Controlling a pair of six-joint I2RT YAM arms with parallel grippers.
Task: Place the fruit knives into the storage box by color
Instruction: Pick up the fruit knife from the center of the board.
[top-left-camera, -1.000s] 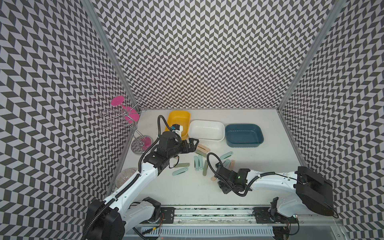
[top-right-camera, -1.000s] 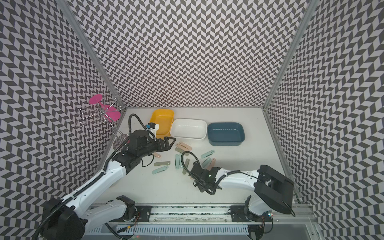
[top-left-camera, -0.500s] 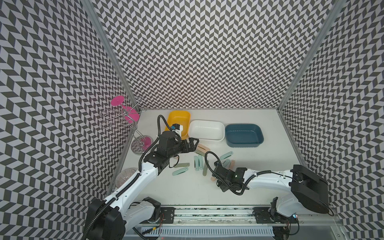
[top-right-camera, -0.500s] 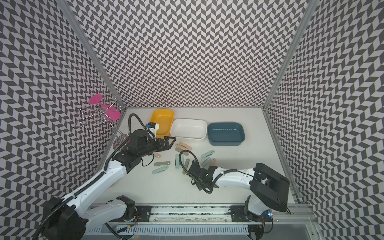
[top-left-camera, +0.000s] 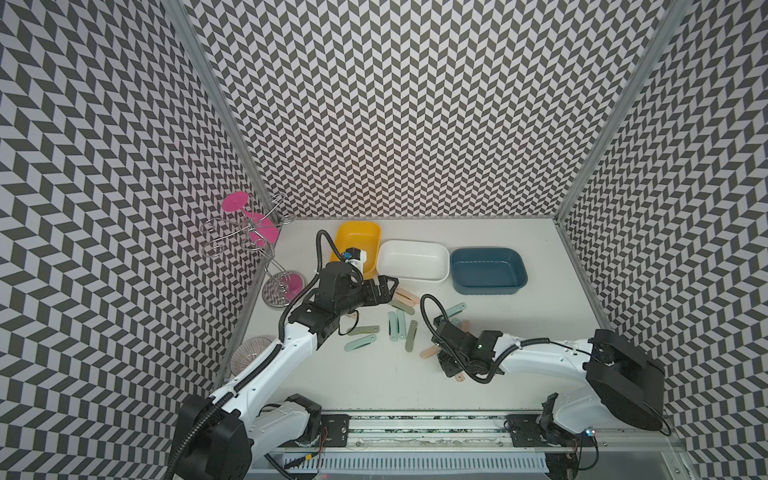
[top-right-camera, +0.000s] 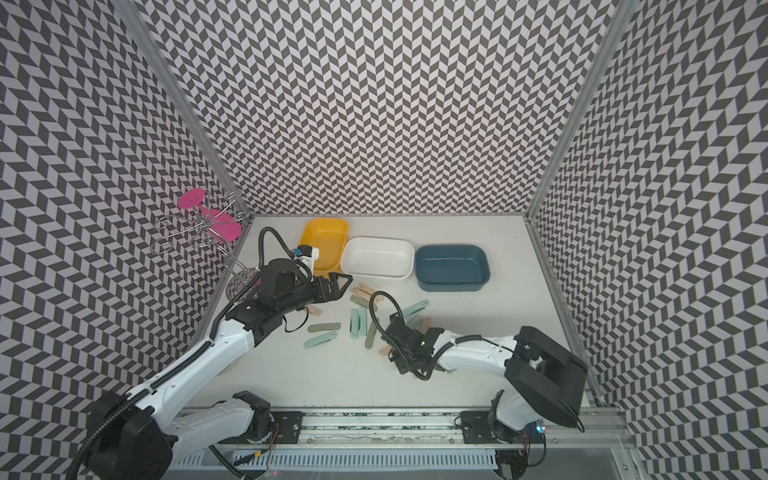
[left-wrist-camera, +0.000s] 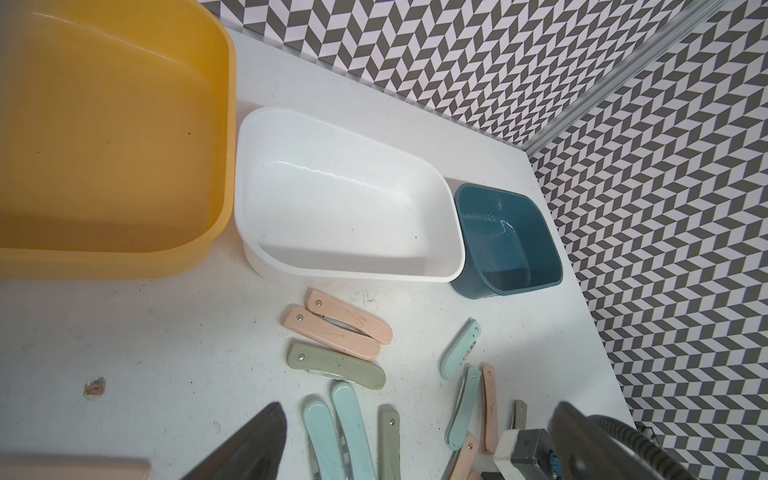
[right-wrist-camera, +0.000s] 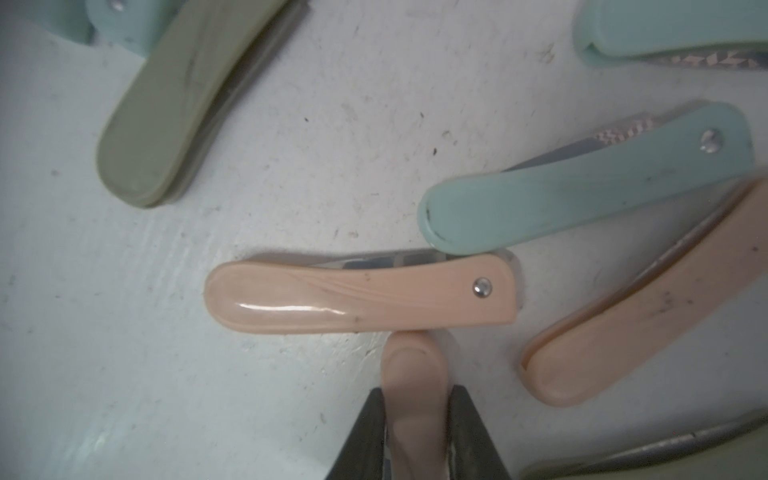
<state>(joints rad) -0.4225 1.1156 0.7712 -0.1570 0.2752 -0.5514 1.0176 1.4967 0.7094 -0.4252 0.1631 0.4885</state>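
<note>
Several fruit knives in peach-pink, mint and sage lie scattered on the white table in front of three storage boxes: yellow (top-left-camera: 357, 241), white (top-left-camera: 413, 259) and blue (top-left-camera: 486, 270). My right gripper (right-wrist-camera: 415, 392) is low over the table at the near side of the pile (top-left-camera: 453, 370), shut on one peach-pink knife (right-wrist-camera: 413, 374) held edge-on between its fingers. Another pink knife (right-wrist-camera: 361, 295) lies just beyond it. My left gripper (top-left-camera: 388, 289) hovers open near the white box, over two pink knives (left-wrist-camera: 336, 328) and a sage one (left-wrist-camera: 336, 365).
A wire rack with pink glasses (top-left-camera: 249, 232) stands at the back left by the wall. A clear glass (top-left-camera: 251, 357) lies at the table's left edge. Patterned walls close in three sides. All three boxes show bare bottoms.
My right gripper has slid a little back and to the right and its jaws have shut on the peach-pink knife. The left arm has stayed still.
</note>
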